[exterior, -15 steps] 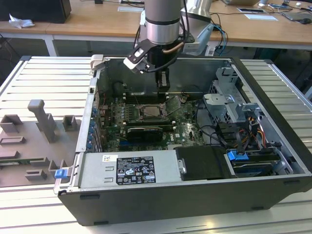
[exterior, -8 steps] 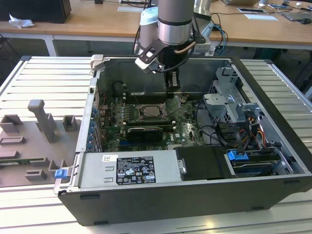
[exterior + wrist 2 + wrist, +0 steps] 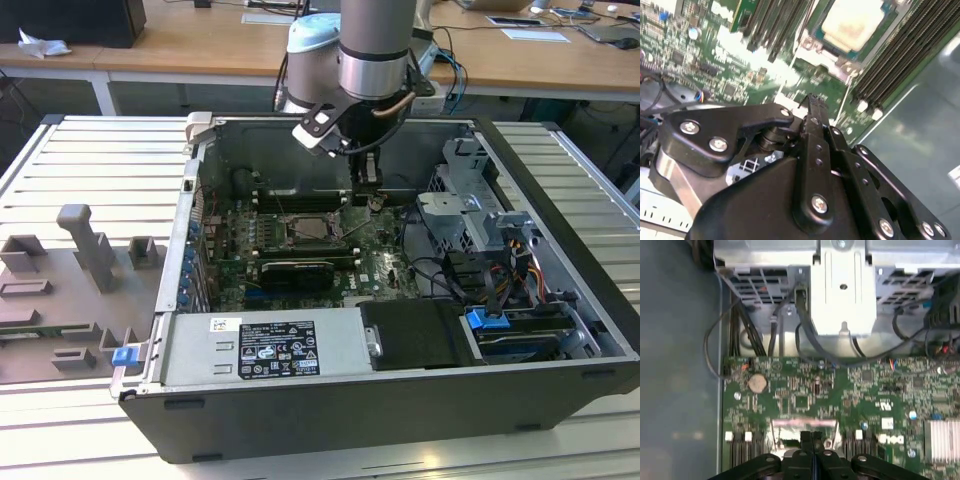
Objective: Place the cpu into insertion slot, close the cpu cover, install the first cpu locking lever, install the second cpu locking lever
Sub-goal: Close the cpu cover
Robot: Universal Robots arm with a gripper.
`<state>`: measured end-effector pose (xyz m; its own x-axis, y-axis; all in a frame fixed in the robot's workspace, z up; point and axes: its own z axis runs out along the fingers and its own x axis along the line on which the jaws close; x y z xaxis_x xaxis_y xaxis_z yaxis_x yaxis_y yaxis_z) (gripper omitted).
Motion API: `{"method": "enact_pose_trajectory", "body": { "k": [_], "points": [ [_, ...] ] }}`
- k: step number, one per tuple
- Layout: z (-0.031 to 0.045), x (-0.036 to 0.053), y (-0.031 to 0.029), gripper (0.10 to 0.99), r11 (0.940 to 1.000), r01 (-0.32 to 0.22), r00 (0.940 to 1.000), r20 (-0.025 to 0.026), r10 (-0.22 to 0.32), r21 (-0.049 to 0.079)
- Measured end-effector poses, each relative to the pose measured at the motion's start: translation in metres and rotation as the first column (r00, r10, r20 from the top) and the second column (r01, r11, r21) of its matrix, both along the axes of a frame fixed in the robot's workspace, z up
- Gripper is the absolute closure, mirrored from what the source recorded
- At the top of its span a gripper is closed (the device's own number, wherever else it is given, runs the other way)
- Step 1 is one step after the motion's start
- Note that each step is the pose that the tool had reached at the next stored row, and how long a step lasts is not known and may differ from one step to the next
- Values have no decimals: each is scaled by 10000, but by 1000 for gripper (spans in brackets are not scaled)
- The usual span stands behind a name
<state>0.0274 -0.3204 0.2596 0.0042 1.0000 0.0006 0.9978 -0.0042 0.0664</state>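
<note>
Hovering near cpu (image 3: pixel 852 22); jaws together

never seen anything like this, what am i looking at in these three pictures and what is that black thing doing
It is one robot arm working inside an open computer case that lies on a slatted metal table. The exterior view comes from a camera off the arm and takes in the whole scene. The two wrist views come from cameras riding on the arm, looking past its black gripper at the green circuit board. The gripper's fingers are pressed together, and I see nothing held between them. It hangs close over the board, beside the insertion slot. In the second wrist view the cpu, a pale square chip, already sits in that slot, with the silvery cpu cover framing it. On the exterior view's left lies a grey tray of holders.
</note>
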Motion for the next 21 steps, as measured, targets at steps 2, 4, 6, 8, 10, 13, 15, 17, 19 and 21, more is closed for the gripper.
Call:
{"method": "enact_pose_trajectory", "body": {
  "k": [2, 4, 6, 8, 10, 13, 15, 17, 19, 21],
  "points": [
    [-1, 61, 3, 980, 10000, -37, 10000, -21, 37, 15],
    [-2, 105, 11, 980, 9999, -144, 9999, -24, 144, 14],
    [-4, 151, 21, 980, 9997, -232, 9997, -26, 232, 15],
    [-9, 190, 31, 980, 9995, -306, 9995, -28, 306, 16],
    [-17, 225, 41, 980, 9993, -363, 9993, -32, 363, 16],
    [-36, 317, 55, 980, 9993, -386, 9992, -55, 386, 14],
    [-64, 344, 57, 980, 9993, -386, 9992, -60, 386, 14],
    [-109, 348, 58, 980, 9993, -385, 9992, -68, 385, 16],
    [-127, 346, 57, 980, 9993, -385, 9992, -106, 385, 15],
    [-129, 319, 58, 980, 9993, -384, 9989, -280, 385, 24]
  ]
}}
